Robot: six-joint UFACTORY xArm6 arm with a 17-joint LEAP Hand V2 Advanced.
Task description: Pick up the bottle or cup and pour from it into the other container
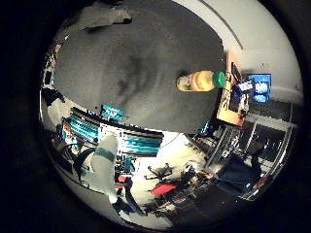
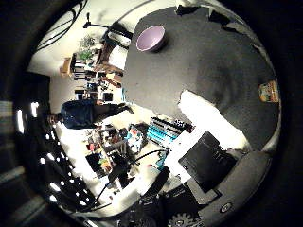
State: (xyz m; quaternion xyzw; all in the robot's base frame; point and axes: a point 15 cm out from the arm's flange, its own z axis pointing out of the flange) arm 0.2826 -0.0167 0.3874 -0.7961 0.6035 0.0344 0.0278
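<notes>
Near one tabletop edge, bottle upright, plastic, probably light and slippery, best gripped mid-body; bowl well apart; hand fingers extended, empty.

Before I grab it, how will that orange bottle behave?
The bottle stands upright on the dark table: tall and narrow, so it may tip if nudged. It looks mostly full, so probably heavy. Its round body could slip or roll.
</notes>
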